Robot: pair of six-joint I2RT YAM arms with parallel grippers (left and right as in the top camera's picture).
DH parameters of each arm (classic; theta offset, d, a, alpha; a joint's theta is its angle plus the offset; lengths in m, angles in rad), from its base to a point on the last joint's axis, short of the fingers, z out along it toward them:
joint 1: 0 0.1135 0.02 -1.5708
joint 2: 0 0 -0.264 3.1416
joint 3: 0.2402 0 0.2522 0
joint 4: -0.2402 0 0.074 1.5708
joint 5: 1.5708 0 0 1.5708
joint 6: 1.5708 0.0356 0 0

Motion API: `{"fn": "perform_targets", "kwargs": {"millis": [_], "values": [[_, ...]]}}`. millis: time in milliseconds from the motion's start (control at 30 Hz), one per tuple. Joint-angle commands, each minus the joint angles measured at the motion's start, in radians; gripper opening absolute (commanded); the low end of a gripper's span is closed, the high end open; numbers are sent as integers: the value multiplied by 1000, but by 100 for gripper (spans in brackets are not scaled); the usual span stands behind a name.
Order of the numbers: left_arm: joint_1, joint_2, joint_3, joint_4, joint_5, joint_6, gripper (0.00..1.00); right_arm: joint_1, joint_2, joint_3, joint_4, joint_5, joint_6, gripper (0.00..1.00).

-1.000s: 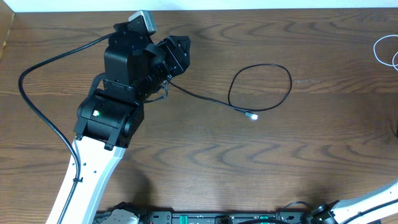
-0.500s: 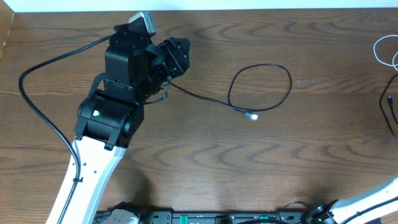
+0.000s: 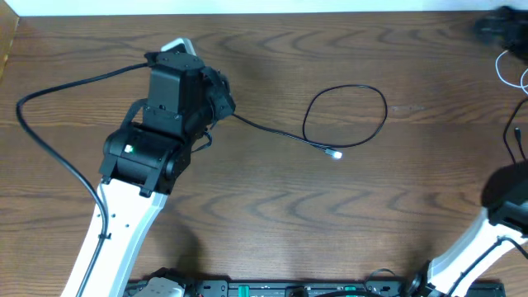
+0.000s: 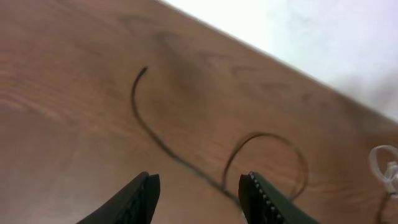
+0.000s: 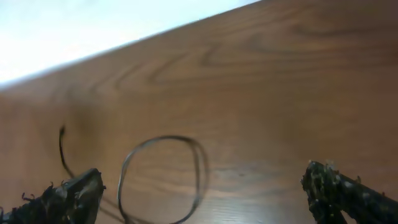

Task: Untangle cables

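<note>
The black cable [image 3: 346, 115] lies on the wooden table in a loop, with a straight tail that runs left to beside my left gripper [image 3: 221, 97] and a small plug [image 3: 334, 153] at its other end. In the left wrist view the left gripper [image 4: 199, 180] stands open and empty, the black cable [image 4: 146, 121] on the table ahead of it. The white cable [image 3: 511, 70] sits coiled at the far right edge, also seen as the white cable [image 4: 382, 165]. My right gripper [image 5: 202, 174] is wide open and empty to the right of the black cable's loop [image 5: 161, 177].
The thick black wire of the left arm [image 3: 58, 91] curves across the left of the table. The right arm [image 3: 503, 198] stands at the right edge, with a dark blurred shape [image 3: 499, 25] at the top right corner. The table's far edge [image 3: 264, 11] meets a white surface.
The left wrist has turned and come down a little. The right arm has swung into view at the right edge. The black cable's loop lies as before.
</note>
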Motion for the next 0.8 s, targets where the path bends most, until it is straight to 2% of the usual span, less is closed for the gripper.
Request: {"fn": "perform_targets", "kwargs": {"millis": [0, 33, 100, 200, 433, 567, 767], "values": [[34, 53, -18, -28, -31, 40, 47, 105, -29, -14, 1, 55, -84, 99], [48, 65, -18, -34, -31, 38, 47, 144, -29, -25, 11, 64, -93, 99], [89, 90, -18, -45, -27, 22, 55, 225, -29, -55, 50, 98, -97, 99], [166, 111, -18, -60, 9, 22, 56, 335, -29, -111, 113, 126, -113, 99], [314, 119, -18, -122, 45, 23, 56, 595, -27, -220, 206, 195, -261, 98], [327, 119, -18, -154, 44, 32, 56, 727, -27, -274, 249, 272, -338, 94], [327, 119, -18, -152, 44, 56, 57, 874, -15, -378, 295, 264, -435, 91]]}}
